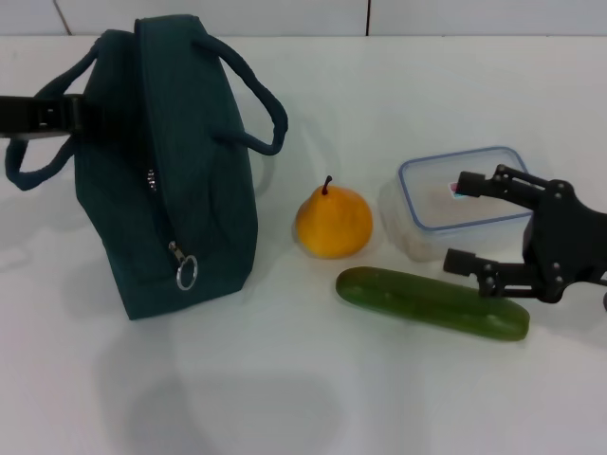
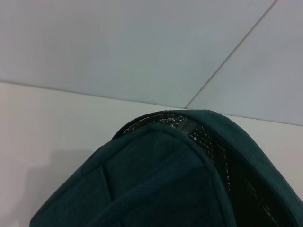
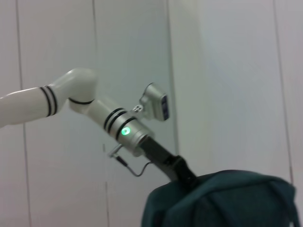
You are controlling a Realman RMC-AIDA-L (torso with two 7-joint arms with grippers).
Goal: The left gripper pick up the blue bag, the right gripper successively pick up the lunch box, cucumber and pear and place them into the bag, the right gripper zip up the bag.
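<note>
While the blue bag [image 1: 175, 171] stands upright on the white table [image 1: 303, 398], the left gripper [image 1: 64, 114] is in at its far-left side, right against the fabric near one looped handle [image 1: 38, 161]. Whether those fingers are clamped on anything, I can't tell; the bag hides them. From the right wrist camera you get the left arm [image 3: 94, 116] reaching down, a green light glowing on it, its black end meeting the top of the bag. The left wrist camera looks straight onto the bag's rounded top, with a sliver of silver lining [image 2: 163, 120] showing along the zipper line.

Down the bag's near face runs the zipper, its metal ring pull [image 1: 186, 273] hanging low.

Over on the right, the right gripper [image 1: 462, 221] is spread wide, empty, one finger over the lid of the lunch box [image 1: 455, 194] and the other just past the box's near edge, above the cucumber [image 1: 432, 303]. The cucumber lies in front of the box. The pear [image 1: 333, 224] sits stem up between bag and box, just behind the cucumber's left end.
</note>
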